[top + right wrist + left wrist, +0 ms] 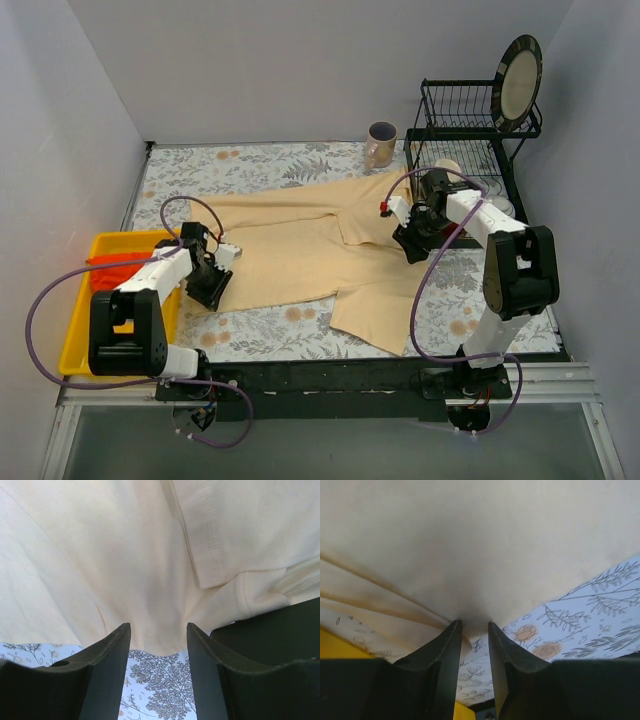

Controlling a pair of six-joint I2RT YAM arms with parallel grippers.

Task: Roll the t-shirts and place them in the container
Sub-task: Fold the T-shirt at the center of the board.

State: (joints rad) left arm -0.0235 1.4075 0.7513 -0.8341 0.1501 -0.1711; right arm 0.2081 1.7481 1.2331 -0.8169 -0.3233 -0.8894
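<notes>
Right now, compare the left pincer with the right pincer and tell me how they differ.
The left pincer sits at the t-shirt's left edge beside the yellow tray; the right pincer sits on its right side, near the dish rack. The left pincer's fingers stand closer together than the right pincer's. Both meet the cloth's border, with flowered tablecloth showing between their fingers.

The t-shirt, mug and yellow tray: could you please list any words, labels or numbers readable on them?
None can be read in any view. The t-shirt is plain, the mug and yellow tray show no lettering, and the tablecloth bears only a floral print.
</notes>
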